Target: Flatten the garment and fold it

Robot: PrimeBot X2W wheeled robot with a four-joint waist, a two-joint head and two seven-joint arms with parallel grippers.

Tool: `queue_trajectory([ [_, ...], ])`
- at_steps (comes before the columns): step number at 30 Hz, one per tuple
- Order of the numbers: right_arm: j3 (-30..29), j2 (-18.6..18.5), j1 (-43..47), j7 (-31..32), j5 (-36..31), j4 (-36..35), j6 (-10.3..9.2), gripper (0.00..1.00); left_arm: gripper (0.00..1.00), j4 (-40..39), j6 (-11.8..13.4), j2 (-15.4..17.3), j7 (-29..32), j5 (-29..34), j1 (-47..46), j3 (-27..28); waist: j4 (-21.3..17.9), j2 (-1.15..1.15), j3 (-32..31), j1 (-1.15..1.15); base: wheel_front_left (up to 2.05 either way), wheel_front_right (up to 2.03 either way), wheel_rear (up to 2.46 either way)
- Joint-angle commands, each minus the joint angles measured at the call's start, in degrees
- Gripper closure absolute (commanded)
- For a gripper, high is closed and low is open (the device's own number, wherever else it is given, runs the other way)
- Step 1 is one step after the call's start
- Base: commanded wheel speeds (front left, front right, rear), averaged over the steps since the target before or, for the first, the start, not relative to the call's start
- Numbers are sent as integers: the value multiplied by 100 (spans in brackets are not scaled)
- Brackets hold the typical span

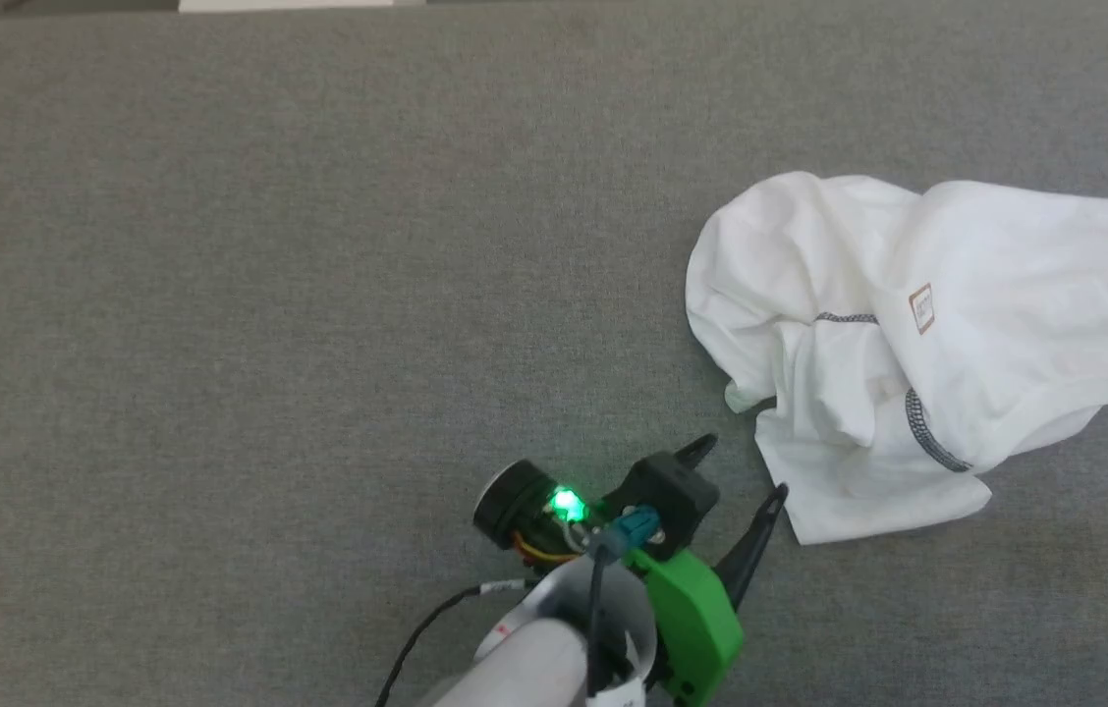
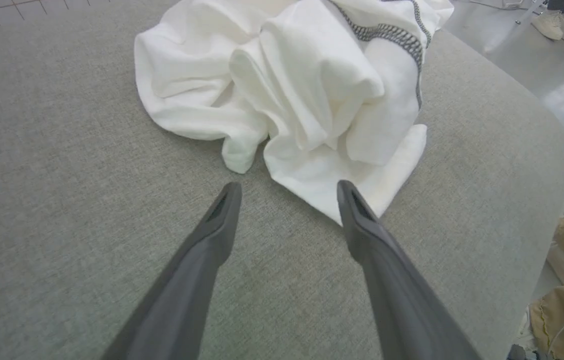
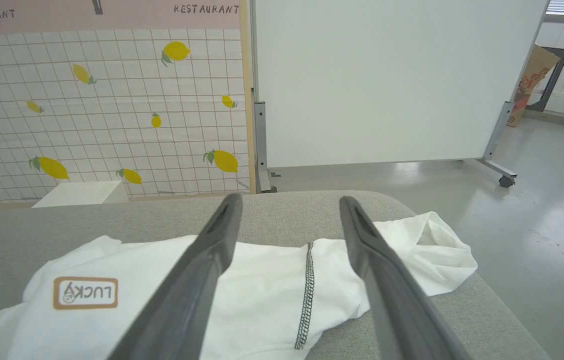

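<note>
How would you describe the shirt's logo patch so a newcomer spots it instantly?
On the grey fabric surface, a crumpled white garment lies toward the right of the head view. Near the middle of its smoother fold sits the logo patch. Unlike the grey zigzag stitching nearby, it is a small brown-bordered square with lettering.

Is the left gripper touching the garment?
No. In the left wrist view, the left gripper has one finger overlapping the garment; but it hovers above the table, clear of the cloth.
</note>
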Motion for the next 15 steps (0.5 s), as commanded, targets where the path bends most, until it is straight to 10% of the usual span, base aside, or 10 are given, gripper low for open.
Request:
queue_trajectory([
  [1, 14, 3, -108, -2, 11, -32, -10, 0, 0, 91, 105, -25, -63, -124, -240, -94, -56, 0, 241, 0, 0, 0, 0],
  [15, 56, 4, -312, -58, -13, 39, -10, 0, 0, 1060, 804, -26, -208, -1096, -1229, -1010, -290, 0, 657, 0, 0, 0, 0],
])
